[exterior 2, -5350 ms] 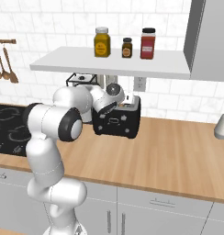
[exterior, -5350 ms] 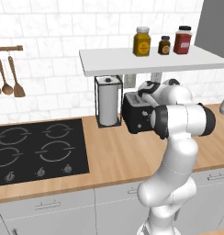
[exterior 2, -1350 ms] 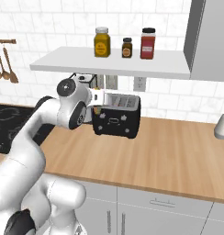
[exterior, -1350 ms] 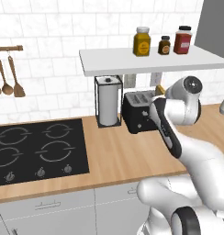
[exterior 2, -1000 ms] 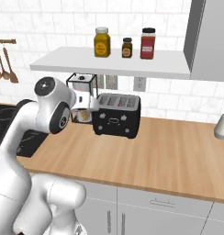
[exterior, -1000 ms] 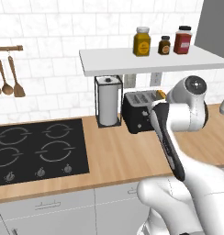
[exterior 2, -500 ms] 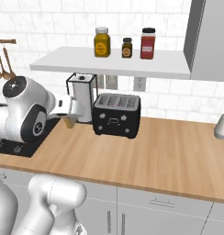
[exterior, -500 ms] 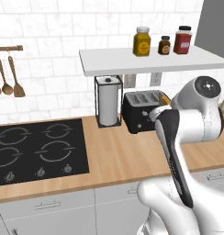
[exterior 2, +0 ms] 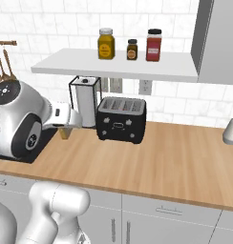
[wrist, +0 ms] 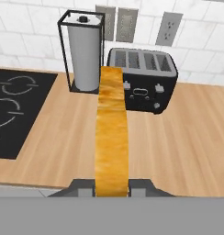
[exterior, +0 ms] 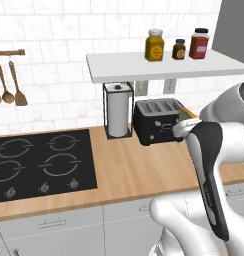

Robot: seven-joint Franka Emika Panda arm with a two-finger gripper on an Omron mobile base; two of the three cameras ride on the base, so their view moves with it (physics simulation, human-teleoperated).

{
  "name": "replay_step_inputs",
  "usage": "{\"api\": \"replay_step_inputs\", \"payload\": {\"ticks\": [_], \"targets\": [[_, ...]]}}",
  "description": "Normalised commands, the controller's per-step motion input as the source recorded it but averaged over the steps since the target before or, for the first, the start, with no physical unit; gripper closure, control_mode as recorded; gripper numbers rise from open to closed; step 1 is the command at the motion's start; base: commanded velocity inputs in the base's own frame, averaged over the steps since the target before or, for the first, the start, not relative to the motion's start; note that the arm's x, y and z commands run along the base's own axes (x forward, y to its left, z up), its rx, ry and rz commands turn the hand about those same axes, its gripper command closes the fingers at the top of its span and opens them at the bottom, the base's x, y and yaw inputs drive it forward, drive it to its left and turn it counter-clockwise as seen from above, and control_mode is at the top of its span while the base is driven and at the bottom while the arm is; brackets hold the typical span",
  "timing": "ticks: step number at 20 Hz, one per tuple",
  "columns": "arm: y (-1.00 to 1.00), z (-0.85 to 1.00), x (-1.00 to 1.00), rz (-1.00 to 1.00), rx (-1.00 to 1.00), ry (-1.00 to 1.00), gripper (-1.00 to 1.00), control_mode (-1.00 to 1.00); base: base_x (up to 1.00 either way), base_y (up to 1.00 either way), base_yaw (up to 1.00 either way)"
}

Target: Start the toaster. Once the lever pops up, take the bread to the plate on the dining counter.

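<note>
Right at the hand, the gripper [wrist: 112,187] is clamped on the bread [wrist: 112,133], which I see edge-on in the hand view as a toasted golden strip rising from between the jaws. A second ago the hand was still close beside the toaster; since then I have watched the arm swing back, and the slice has come with it, so it now hangs over the wood counter [wrist: 178,137], clear of the slots. In the right base view a tan corner of the slice [exterior 2: 65,133] peeks from under the white wrist, well to the left of the toaster [exterior 2: 121,119]. Farther off, the toaster [wrist: 143,80] stands against the tiled wall with the paper-towel holder [wrist: 85,50] just beside it and the black stovetop [wrist: 15,110] beyond that; its slots look empty from here. I take it the toasting and pulling-out are done, and what remains is the carry. The plate and dining counter lie somewhere I cannot yet judge, so the base will likely need to turn or drive first.
</note>
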Motion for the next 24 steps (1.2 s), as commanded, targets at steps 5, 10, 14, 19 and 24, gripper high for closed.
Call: {"api": "replay_step_inputs", "payload": {"ticks": [5, 10, 14, 19, 24], "targets": [[0.0, 0.01, -0.37, 0.0, 0.0, 0.0, 1.0, -1.0, 0.0, 0.0, 0.0], [0.0, 0.03, -0.35, 0.0, 0.0, 0.0, 1.0, -1.0, 0.0, 0.0, 0.0], [0.0, 0.1, -0.37, 0.0, 0.0, 0.01, 1.0, -1.0, 0.0, 0.0, 0.0], [0.0, 0.21, -0.12, 0.0, 0.03, 0.05, 1.0, -1.0, 0.0, 0.0, 0.0], [0.0, 0.21, 0.0, 0.0, 0.01, 0.1, 1.0, -1.0, 0.0, 0.0, 0.0]]}}
